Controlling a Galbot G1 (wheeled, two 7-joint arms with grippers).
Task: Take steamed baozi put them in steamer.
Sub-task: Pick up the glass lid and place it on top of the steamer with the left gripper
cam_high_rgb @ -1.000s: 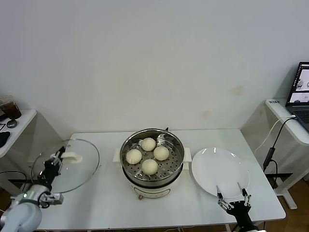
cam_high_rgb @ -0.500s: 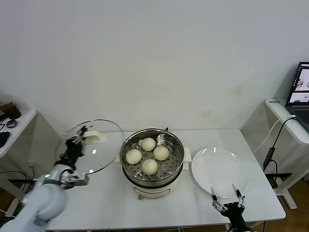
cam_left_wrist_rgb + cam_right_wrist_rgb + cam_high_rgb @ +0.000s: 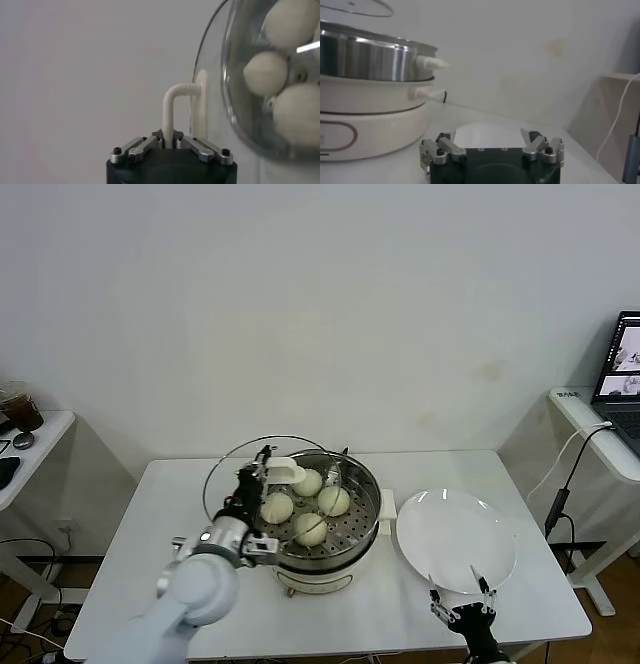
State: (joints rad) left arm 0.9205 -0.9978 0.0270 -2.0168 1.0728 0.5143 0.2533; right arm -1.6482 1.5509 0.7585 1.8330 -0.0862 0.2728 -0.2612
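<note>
on the table (image 3: pixel 150 584), the steamer (image 3: pixel 362 539) held four baozi (image 3: pixel 310 527). our left gripper (image 3: pixel 262 467) clamped the glass lid (image 3: pixel 230 474) tilted over its left rim; it could slip. right gripper (image 3: pixel 458 608) waited spread at the front edge.

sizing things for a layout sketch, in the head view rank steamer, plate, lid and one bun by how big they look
1. steamer
2. plate and lid: look alike, and the lid is tilted, so unranked
3. bun, clearly smallest
</note>
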